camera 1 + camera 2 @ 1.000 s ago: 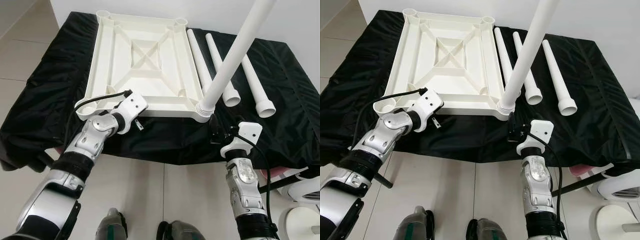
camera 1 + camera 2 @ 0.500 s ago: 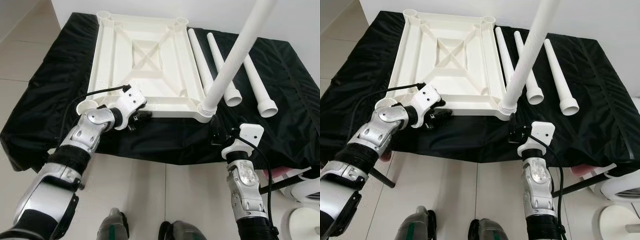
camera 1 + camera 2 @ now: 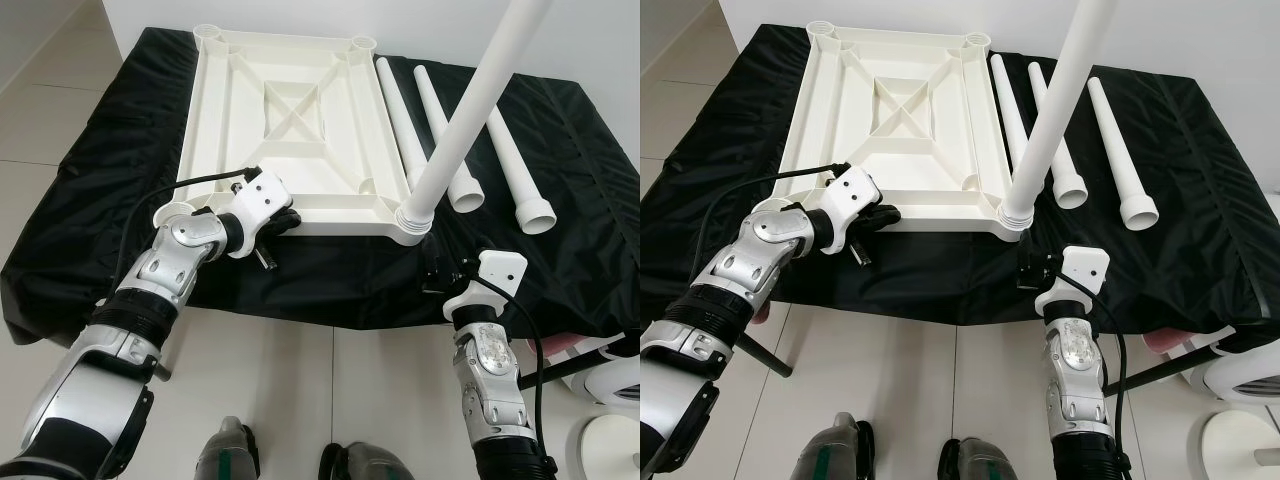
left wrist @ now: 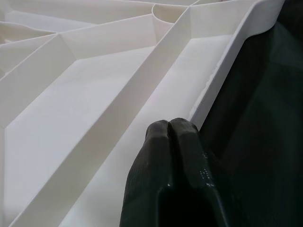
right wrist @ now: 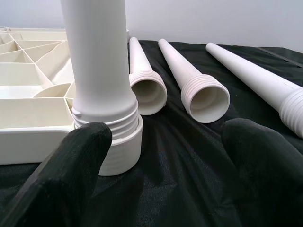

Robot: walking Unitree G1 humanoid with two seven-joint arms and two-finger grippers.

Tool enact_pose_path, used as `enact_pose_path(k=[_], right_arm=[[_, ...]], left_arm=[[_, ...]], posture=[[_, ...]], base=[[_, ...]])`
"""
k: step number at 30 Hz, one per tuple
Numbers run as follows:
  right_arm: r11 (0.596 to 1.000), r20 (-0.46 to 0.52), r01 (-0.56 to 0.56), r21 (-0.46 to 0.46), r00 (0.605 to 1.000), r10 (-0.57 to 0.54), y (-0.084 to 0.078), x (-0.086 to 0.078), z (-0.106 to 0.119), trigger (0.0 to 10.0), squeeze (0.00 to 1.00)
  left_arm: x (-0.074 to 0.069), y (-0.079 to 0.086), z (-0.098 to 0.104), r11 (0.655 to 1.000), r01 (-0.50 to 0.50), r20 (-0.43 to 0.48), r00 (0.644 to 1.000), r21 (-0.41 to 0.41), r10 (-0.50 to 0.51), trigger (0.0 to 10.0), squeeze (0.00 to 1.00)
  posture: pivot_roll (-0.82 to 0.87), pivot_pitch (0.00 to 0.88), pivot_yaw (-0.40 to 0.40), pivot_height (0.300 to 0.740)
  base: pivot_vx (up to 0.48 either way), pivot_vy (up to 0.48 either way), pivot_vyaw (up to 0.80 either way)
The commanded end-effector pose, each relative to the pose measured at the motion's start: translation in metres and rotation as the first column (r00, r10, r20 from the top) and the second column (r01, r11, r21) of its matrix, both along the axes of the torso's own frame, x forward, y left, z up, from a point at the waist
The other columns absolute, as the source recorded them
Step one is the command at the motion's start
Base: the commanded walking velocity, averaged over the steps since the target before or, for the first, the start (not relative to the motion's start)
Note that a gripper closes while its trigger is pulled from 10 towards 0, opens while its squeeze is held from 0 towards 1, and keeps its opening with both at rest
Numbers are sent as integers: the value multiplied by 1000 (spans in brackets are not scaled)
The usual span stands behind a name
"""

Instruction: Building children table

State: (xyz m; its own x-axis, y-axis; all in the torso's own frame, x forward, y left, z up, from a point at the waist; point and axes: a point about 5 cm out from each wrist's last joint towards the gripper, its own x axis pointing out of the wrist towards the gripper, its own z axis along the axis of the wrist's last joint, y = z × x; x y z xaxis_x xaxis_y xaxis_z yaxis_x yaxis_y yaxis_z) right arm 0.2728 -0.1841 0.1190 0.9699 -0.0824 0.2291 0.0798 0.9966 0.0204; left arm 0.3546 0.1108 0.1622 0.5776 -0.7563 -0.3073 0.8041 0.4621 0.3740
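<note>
Your left gripper (image 4: 169, 130) has its two black fingers pressed together with nothing between them, tips resting on the near rim of the white ribbed plastic tabletop (image 3: 290, 110), which lies upside down on the black cloth-covered work surface (image 3: 110, 190). In the head views that gripper sits at the tabletop's near edge, a little in from its near-left corner socket.

Your right gripper (image 5: 165, 156) is spread wide, its fingers (image 5: 71, 161) apart and gripping nothing, held low just in front of the tabletop's near-right corner. There a long white plastic table leg (image 3: 470, 110) stands upright, its threaded end seated in the corner socket and rising toward the camera.

Beyond it, three more white tapered plastic legs (image 3: 1060, 130) lie side by side on the cloth, just right of the tabletop, their wide threaded mouths facing you.

Past the surface's near edge you see pale floor tiles (image 3: 300, 390) and the robot's own feet (image 3: 228, 455).
</note>
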Motion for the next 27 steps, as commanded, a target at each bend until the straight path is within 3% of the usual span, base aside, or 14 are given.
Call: enact_pose_path(k=[1, 2, 3, 5, 6, 12, 13, 14, 15, 17, 18, 27], right_arm=[[1000, -3, 14, -1, 1000, -14, -2, -2, 0, 10000, 0], [1000, -2, 14, -3, 1000, -14, -2, -2, 0, 10000, 0], [1000, -2, 16, -3, 1000, -16, -2, -2, 0, 10000, 0], [1000, -2, 17, -3, 1000, -17, -2, -2, 0, 10000, 0], [1000, -3, 17, -3, 1000, -17, -2, -2, 0, 10000, 0], [1000, -5, 22, -3, 1000, -22, -3, -2, -1, 10000, 0], [1000, -5, 18, -3, 1000, -18, -2, -2, 0, 10000, 0], [1000, -5, 18, -3, 1000, -18, -2, -2, 0, 10000, 0], [1000, -6, -19, -10, 1000, 19, 3, -2, 0, 10000, 0], [1000, -6, -19, -10, 1000, 19, 3, -2, 0, 10000, 0], [999, -11, -46, -12, 999, 46, 6, -3, -1, 10000, 0], [971, -45, -237, -22, 971, 236, 21, -11, -5, 10000, 0]], left_arm=[[-7, -2, -11, 996, 90, -87, 992, 28, -87, 10000, 0], [-6, -3, -11, 996, 89, -92, 992, 26, -86, 10000, 0], [-6, -3, -10, 996, 87, -95, 992, 22, -84, 10000, 651], [-5, -2, -10, 996, 85, -95, 992, 19, -83, 10000, 651], [-5, -2, -9, 996, 91, -96, 991, 23, -89, 10000, 1000], [-1, -7, -5, 994, 92, -76, 993, 55, -88, 10000, 1000], [1, -9, -5, 994, 92, -80, 993, 65, -87, 10000, 588], [1, -9, -5, 994, 92, -80, 993, 65, -87, 10000, 588], [2, -12, -6, 991, 103, -84, 992, 90, -95, 10000, 361], [2, -12, -6, 991, 103, -84, 992, 90, -95, 10000, 361], [2, -14, -7, 990, 106, -85, 992, 96, -98, 10000, 0], [7, -20, -6, 989, 100, -87, 992, 110, -91, 10000, 0]], posture=[[58, 108, -37, 740], [58, 108, -37, 740], [57, 110, -37, 740], [57, 110, -37, 740], [58, 112, -36, 740], [60, 120, -36, 740], [62, 121, -38, 740], [62, 121, -38, 740], [62, 124, -39, 740], [62, 124, -39, 740], [61, 125, -39, 740], [53, 129, -38, 740]], base=[[0, 0, 0], [0, 0, 0], [0, 0, 0], [0, 0, 0], [0, 0, 0], [0, 0, 0], [0, 0, 0], [0, 0, 0], [0, 0, 0], [0, 0, 0], [0, 0, 0], [0, 0, 0]])
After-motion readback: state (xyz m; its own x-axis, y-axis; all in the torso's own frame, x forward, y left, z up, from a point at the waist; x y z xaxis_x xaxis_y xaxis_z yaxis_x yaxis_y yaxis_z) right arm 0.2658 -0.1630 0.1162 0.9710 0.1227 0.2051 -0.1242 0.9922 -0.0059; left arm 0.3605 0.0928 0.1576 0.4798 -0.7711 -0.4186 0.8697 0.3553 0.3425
